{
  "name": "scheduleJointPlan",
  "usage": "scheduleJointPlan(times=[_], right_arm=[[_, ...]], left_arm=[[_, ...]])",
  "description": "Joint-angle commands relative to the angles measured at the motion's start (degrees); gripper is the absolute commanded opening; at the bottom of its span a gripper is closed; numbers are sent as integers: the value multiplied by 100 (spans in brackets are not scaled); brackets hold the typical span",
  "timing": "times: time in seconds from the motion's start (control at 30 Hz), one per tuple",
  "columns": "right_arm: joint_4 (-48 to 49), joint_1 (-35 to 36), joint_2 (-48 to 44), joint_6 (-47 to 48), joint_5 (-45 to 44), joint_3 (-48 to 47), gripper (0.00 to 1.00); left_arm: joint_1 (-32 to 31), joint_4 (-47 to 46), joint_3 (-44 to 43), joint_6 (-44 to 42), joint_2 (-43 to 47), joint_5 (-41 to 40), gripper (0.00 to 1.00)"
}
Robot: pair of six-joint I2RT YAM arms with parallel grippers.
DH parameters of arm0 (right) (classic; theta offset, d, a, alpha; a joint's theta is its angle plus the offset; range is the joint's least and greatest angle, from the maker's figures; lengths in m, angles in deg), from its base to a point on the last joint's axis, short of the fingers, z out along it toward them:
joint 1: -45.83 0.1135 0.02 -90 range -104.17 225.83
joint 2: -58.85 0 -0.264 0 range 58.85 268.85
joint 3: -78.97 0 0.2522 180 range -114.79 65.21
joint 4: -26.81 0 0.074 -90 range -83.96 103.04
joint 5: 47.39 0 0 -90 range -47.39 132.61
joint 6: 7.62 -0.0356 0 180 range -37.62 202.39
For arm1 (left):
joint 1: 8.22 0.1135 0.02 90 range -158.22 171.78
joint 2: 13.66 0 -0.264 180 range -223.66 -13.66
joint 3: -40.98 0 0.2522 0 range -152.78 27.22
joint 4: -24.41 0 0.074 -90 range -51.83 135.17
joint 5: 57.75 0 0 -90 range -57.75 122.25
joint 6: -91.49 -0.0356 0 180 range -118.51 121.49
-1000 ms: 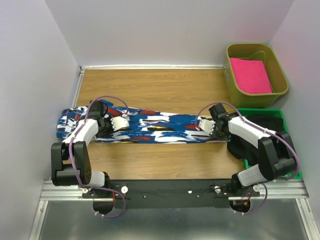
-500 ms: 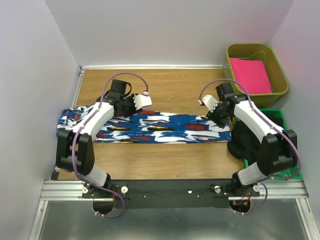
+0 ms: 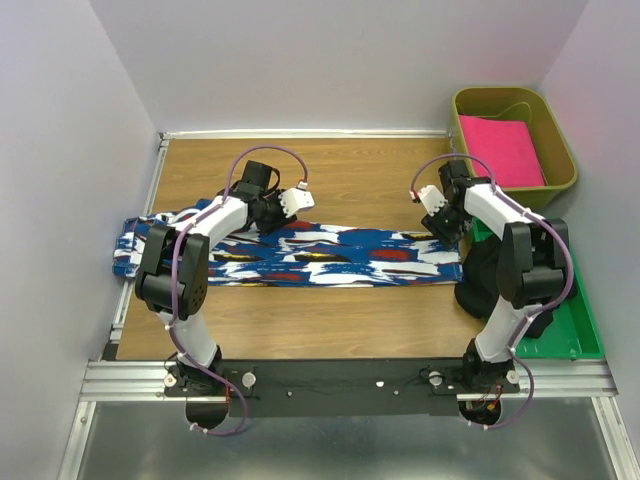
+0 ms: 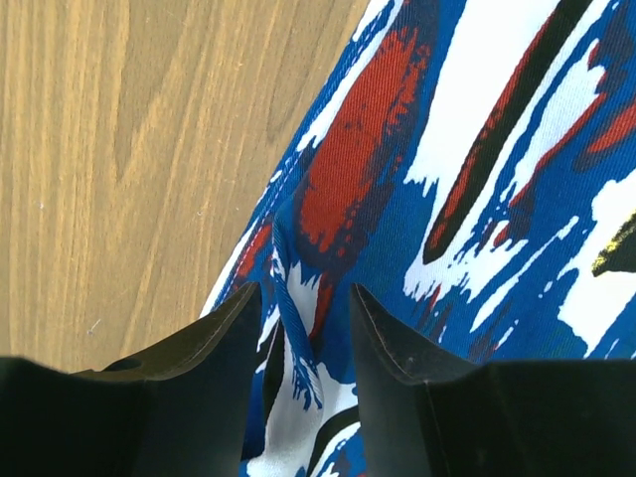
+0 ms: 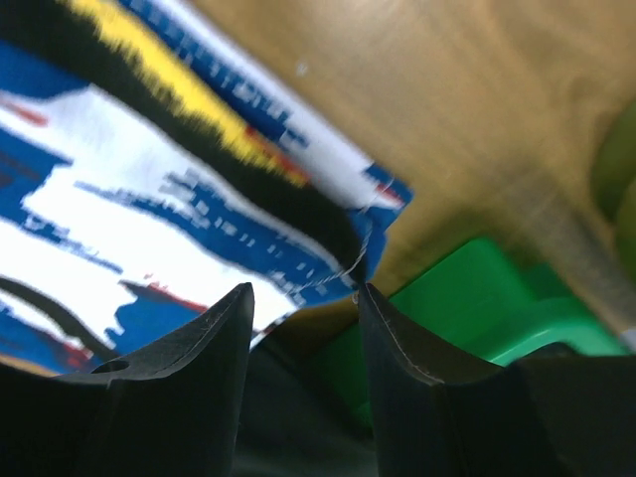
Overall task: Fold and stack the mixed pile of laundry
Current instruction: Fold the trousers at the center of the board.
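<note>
Blue cloth (image 3: 300,255) with white, red and black blotches lies flat across the middle of the wooden table (image 3: 340,165). A black garment (image 3: 482,280) is heaped at its right end, against the green tray (image 3: 565,335). The left gripper (image 3: 291,199) hovers over the cloth's upper edge and the right gripper (image 3: 431,197) over its upper-right corner. Both have their fingers parted and hold nothing.

Wooden counter (image 3: 330,170), laundry on it.
Long blue cloth (image 3: 330,255) with white, red and black blotches lies flat across it, left to right. Black garment (image 3: 485,280) heaped at right edge, partly in green tray (image 3: 560,320). Olive bin (image 3: 470,185) at far right corner.
</note>
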Motion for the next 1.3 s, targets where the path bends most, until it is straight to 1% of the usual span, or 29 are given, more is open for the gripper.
scheduleJointPlan(times=[0.0,0.1,0.13,0.17,0.2,0.23,0.27,0.33,0.37,0.43,0.47,0.57,0.67,0.83,0.87,0.93,0.97,1.0,1.07,1.1,1.17,1.2,1.27], right_arm=[[334,-31,313,210,-238,-303,55],[361,-48,444,280,-264,-320,54],[369,-40,453,298,-282,-312,52],[370,-48,471,333,-282,-294,44],[361,-40,480,350,-291,-285,40],[343,-40,480,368,-291,-277,34],[334,-48,489,403,-308,-268,26],[299,-40,515,421,-291,-276,18],[299,-48,524,438,-291,-276,9],[290,-57,524,456,-273,-329,1],[290,-49,515,465,-273,-364,1],[290,-49,489,500,-352,-566,1],[299,-57,445,570,-440,-751,1],[195,-57,611,579,-441,-760,1],[150,-49,629,570,-432,-716,14],[193,-57,630,456,-405,-637,49],[237,-49,594,413,-431,-602,60],[272,-66,551,290,-431,-584,65],[238,-179,471,88,-353,-698,67],[151,-224,462,-148,-283,-881,67],[-191,-364,462,-395,68,-1110,71],[-297,-391,471,-640,217,-1198,71],[-517,-426,488,-905,596,-1348,72]], left_arm=[[-1,-55,-75,-5,-143,-108,49],[-1,-72,-75,-31,-213,-187,49],[8,-81,-75,-48,-239,-213,46],[8,-81,-75,-75,-248,-231,43],[8,-72,-66,-84,-266,-240,40],[16,-72,-48,-110,-257,-284,33],[8,-63,-39,-145,-248,-301,30],[25,-37,-22,-180,-231,-319,25],[34,-20,-13,-180,-205,-328,21],[52,7,-4,-207,-187,-310,18],[78,7,-4,-216,-143,-302,14],[87,60,-4,-224,-90,-267,9],[96,86,13,-242,-38,-275,6],[104,60,-4,-207,-125,-293,6],[104,51,-4,-198,-125,-293,11],[104,42,13,-154,-90,-284,24],[113,25,31,-93,-3,-275,32],[122,25,48,-66,85,-249,35],[157,16,136,4,304,-57,38],[157,-2,180,82,584,14,39],[122,-19,338,188,858,303,40],[87,-45,399,293,1051,383,40],[-35,-72,531,390,1114,463,40]])
